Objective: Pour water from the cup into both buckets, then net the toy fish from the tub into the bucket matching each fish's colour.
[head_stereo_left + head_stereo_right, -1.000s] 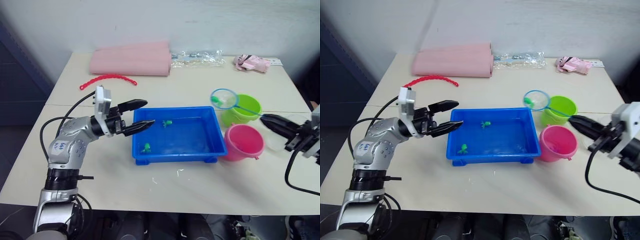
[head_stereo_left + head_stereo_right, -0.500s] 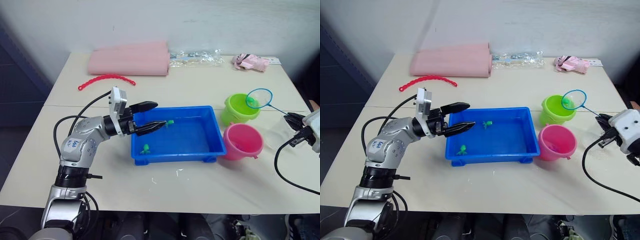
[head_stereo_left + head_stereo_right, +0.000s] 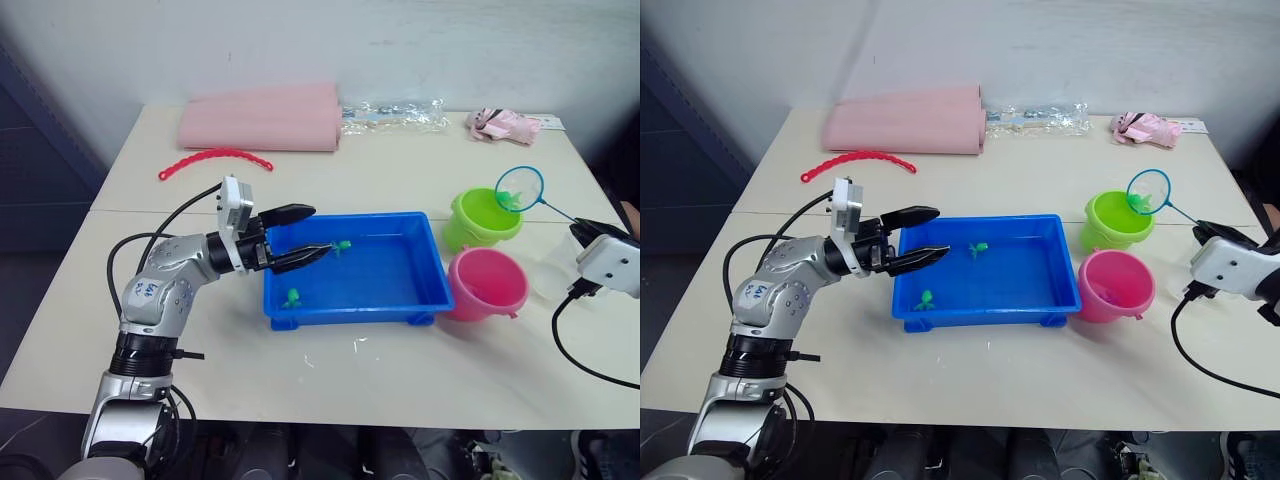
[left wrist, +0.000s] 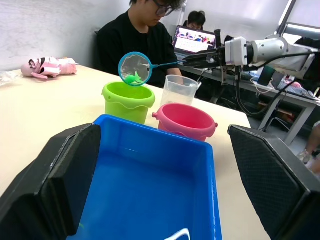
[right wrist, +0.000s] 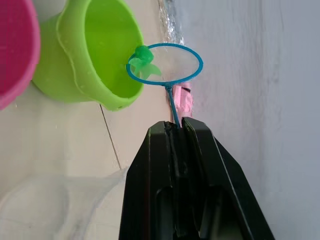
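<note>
1. My right gripper (image 5: 175,131) is clamped on the thin handle of the net (image 3: 520,186); its blue hoop and fine mesh hang over the lime bucket (image 3: 482,217) with a green fish (image 5: 144,62) in it.
2. My left gripper (image 3: 315,232) is spread wide over the 9 o'clock end of the glossy blue rectangular tub (image 3: 355,270).
3. Two green fish (image 3: 292,296) lie in the tub.
4. The round pink bucket (image 3: 487,284) sits at 5 o'clock of the lime one; the clear cup (image 4: 178,89) stands beyond them.
5. The table (image 3: 200,330) is smooth and cream; a person (image 4: 137,37) sits behind it by a laptop (image 4: 195,40).
</note>
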You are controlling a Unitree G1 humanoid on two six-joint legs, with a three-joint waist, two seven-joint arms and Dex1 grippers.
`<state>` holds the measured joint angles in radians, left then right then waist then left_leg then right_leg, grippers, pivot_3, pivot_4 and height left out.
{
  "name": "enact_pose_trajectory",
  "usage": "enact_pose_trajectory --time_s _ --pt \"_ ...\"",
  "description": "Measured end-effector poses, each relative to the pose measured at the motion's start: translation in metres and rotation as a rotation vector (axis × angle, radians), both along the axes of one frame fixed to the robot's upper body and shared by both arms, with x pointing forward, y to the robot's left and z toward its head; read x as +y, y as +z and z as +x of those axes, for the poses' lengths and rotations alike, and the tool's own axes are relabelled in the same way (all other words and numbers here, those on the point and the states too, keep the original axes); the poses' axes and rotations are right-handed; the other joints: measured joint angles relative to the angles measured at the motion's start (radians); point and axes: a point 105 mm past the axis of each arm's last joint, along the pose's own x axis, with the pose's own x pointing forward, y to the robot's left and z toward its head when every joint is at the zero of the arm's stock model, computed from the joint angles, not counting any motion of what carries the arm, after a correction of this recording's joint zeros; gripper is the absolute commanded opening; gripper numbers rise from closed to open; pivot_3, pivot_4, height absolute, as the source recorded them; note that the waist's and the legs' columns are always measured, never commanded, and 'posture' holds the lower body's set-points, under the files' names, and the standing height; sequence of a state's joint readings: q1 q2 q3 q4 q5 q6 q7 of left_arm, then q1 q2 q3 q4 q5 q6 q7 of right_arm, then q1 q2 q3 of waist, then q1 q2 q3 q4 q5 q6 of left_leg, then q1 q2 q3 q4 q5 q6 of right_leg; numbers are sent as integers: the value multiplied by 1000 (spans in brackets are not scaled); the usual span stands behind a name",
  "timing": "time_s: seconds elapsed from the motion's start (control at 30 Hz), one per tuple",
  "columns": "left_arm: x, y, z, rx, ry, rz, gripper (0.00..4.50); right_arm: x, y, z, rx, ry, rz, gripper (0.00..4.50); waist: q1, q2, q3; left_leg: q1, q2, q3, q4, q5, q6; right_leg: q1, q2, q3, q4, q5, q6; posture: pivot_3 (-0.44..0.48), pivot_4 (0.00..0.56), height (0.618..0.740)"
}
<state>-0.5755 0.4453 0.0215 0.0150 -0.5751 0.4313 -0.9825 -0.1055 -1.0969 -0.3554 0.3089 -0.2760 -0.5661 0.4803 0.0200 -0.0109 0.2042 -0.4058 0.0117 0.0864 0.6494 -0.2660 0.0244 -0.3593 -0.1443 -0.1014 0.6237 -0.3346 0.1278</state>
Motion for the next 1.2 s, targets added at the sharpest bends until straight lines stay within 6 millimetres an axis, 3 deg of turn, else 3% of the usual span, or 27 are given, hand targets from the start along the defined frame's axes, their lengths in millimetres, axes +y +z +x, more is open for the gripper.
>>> enact_pose_trajectory --time_s 0.27,0.43,0.6,0.7,0.77,0.83,0.93,1.03,1.2 --pt "2 -4 3 18 4 4 4422 -4 -11 6 31 0 -185 0 -2 0 0 0 0 0 0 0 0 0 0 0 0 0 0 0 150 740" --pt "-1 -8 1 -17 -16 40 4422 -1 -2 9 -13 15 -132 0 -3 0 0 0 0 0 0 0 0 0 0 0 -1 0 0 0 150 740" --pt "7 -7 1 -47 9 40 4422 17 27 8 -139 81 173 0 -7 0 0 0 1 0 0 0 0 1 1 0 1 0 0 0 150 740" --pt "23 -17 -3 -40 33 60 4422 25 49 8 -150 124 598 0 -17 0 0 0 2 -3 0 0 0 2 1 -1 2 0 0 0 150 740" --pt "29 -20 -8 -51 20 58 4422 43 49 6 -48 204 802 0 -18 0 0 0 2 -4 0 0 0 2 1 -2 2 0 0 0 150 740" --pt "45 -26 -19 -71 -13 124 4422 78 34 -6 208 320 857 0 -18 0 0 0 2 -4 -1 0 0 2 1 -3 2 0 -1 0 150 740" --pt "67 -23 -23 -95 3 176 4422 109 17 -21 459 391 872 0 -18 0 0 0 2 -4 0 -1 2 2 0 -3 1 0 -1 0 150 740" --pt "82 -21 -23 -103 32 194 4422 127 2 -30 633 410 884 0 -12 0 0 0 0 -4 1 -3 4 2 -3 -3 -2 0 -1 0 150 740" --pt "92 -31 -26 -48 49 209 4422 143 -60 -27 865 269 831 0 -9 0 0 -1 0 -3 0 -4 3 0 -3 -2 -1 0 -1 0 150 740"
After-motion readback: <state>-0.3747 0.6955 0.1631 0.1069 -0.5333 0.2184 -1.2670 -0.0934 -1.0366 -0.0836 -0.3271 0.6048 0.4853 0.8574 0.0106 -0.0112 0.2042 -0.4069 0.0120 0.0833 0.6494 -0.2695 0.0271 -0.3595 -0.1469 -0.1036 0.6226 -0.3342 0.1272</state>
